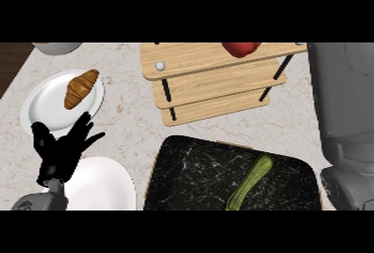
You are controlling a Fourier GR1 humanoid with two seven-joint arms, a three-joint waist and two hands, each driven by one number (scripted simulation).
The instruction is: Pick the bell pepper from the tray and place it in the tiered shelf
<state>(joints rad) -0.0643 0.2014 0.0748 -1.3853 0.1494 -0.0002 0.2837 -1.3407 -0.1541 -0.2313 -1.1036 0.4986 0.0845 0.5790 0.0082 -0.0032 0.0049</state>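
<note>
Left hand [62,148] open, fingers spread; bell pepper [240,48] far off on shelf [205,66].

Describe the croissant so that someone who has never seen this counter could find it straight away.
Start at the wooden tiered shelf at the top middle of the counter and look to its left, where a white plate sits. The croissant lies on that plate, just above the open left hand. It is the only golden-brown, ridged thing here; the other white plate below carries nothing visible.
</note>
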